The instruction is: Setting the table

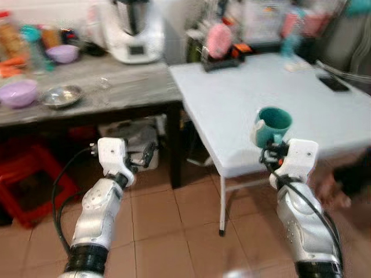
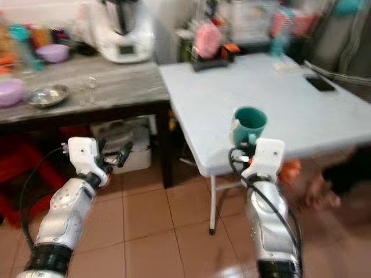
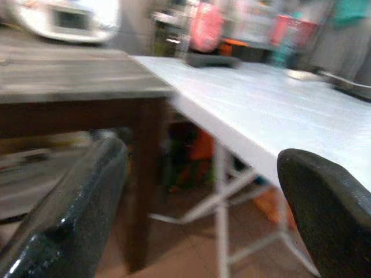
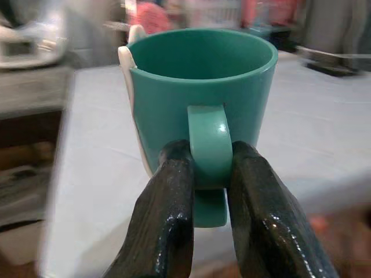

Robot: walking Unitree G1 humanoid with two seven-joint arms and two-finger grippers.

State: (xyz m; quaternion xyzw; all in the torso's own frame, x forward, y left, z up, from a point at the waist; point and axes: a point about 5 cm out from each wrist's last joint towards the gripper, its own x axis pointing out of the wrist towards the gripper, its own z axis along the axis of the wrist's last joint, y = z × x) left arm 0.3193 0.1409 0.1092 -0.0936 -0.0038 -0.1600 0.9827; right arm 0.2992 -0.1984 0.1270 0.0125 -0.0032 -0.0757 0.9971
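A teal mug [image 1: 273, 124] hangs upright over the near edge of the white folding table [image 1: 255, 98]. My right gripper [image 1: 275, 148] is shut on its handle, and in the right wrist view both black fingers [image 4: 168, 220] pinch the handle [image 4: 209, 152] below the mug [image 4: 200, 87]. Lower down on the left, in front of the dark wooden table [image 1: 104, 92], my left gripper [image 1: 143, 159] stands open with nothing between its fingers [image 3: 64, 220].
The wooden table carries a white kitchen machine [image 1: 134, 32], a steel bowl [image 1: 61, 95] and purple bowls [image 1: 18, 92]. A dish rack [image 1: 223, 49] and a phone [image 1: 334, 84] lie on the white table. A red stool [image 1: 32, 179] and a person's foot [image 1: 333, 194] are on the tiled floor.
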